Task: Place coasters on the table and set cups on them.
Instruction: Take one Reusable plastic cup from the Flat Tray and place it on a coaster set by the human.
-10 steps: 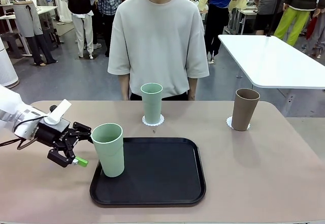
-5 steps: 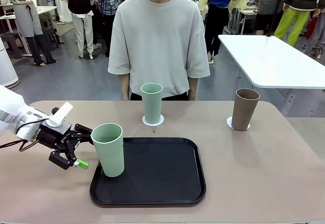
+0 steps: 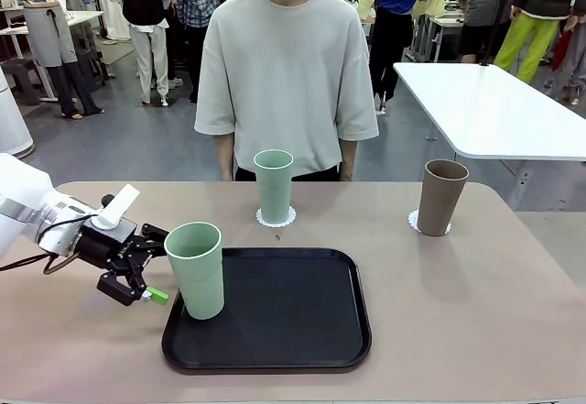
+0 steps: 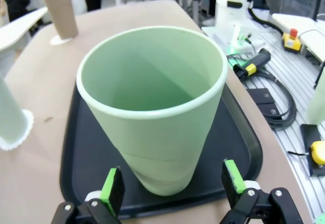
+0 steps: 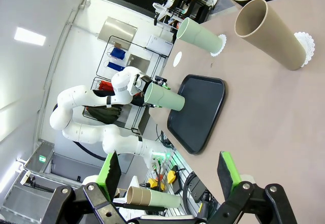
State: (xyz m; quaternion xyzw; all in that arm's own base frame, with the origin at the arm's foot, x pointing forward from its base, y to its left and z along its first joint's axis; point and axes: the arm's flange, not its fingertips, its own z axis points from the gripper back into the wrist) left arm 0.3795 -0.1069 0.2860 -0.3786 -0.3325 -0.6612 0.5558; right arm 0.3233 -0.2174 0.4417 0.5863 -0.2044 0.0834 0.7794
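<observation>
Front view: The left end effector (image 3: 145, 267) stood at the left side of the near green cup (image 3: 196, 269), fingers spread wide and holding nothing. That cup stood upright at the left end of the black tray (image 3: 275, 317), which lay on the worktop (image 3: 476, 303). A second green cup (image 3: 274, 185) stood on a coaster (image 3: 276, 217) at the far middle, in front of the person (image 3: 286, 65). The brown cup (image 3: 441, 197) stood on its coaster (image 3: 415, 223) at far right. A third coaster, bare on the worktop, was discernible only in the right wrist view.

Left wrist view: The green pads (image 4: 112, 185) flanked the cup's lower body, one on each side, with clearance on both. The cup leaned out of the vertical here, which may have been lens effect only. Judgement: the step in hand was the grasp of the tray cup. The end effector should advance until the pads bracket the wall above the base, then close gently and evenly; the tapered wall could slip upward out of a low or hard pinch, and a one-sided touch could tip the cup.

Right wrist view: The right end effector (image 5: 167, 176) hung well above the worktop, fingers wide apart and empty. The brown cup and far green cup appeared on their coasters, the third cup on the tray by the left arm (image 5: 91, 117).
</observation>
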